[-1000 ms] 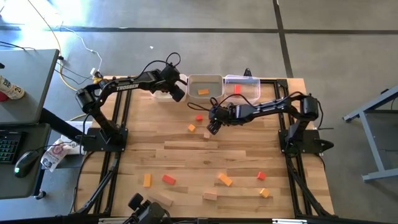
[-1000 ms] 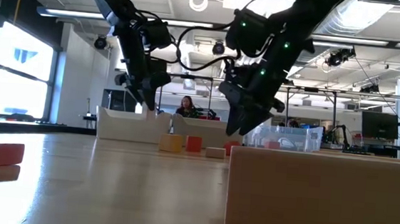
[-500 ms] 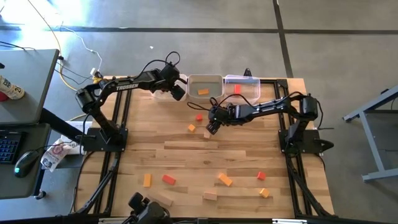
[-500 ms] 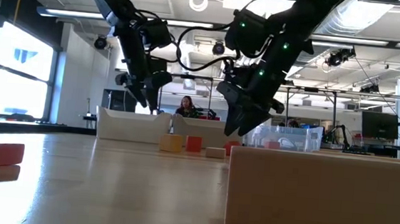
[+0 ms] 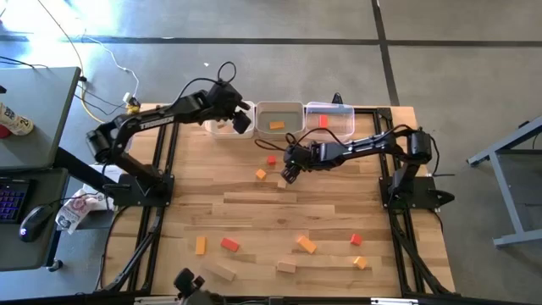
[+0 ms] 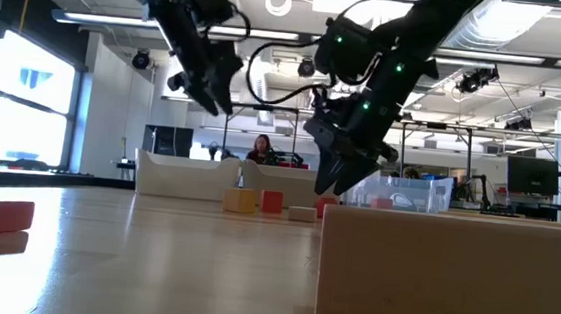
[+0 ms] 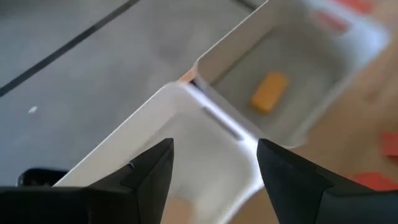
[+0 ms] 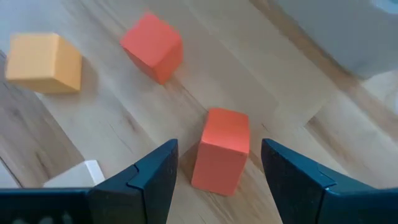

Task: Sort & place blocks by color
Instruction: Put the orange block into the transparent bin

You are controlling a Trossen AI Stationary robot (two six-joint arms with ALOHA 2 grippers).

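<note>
My right gripper (image 5: 289, 175) (image 8: 217, 147) hangs open, low over the table's far middle. Its fingers stand on either side of an upright red block (image 8: 221, 152) without touching it. A red cube (image 8: 152, 45), an orange cube (image 8: 43, 62) and a light wood block (image 8: 76, 174) lie close by. My left gripper (image 5: 241, 121) (image 7: 214, 149) is open and empty above the left white bin (image 7: 205, 143). The middle bin (image 5: 279, 108) holds an orange block (image 7: 269, 91). The clear right bin (image 5: 339, 108) holds a red block (image 5: 323, 121).
Near the table's near edge lie more blocks: orange (image 5: 201, 245), red (image 5: 229, 244), orange (image 5: 306, 245), red (image 5: 356, 240), orange (image 5: 360, 263) and light wood (image 5: 285, 267). A large light wood block (image 6: 452, 276) fills the low view's foreground. The three bins line the far edge.
My left gripper has risen above the left bin and opened wider. My right gripper has stayed almost where it was, low over the red block.
</note>
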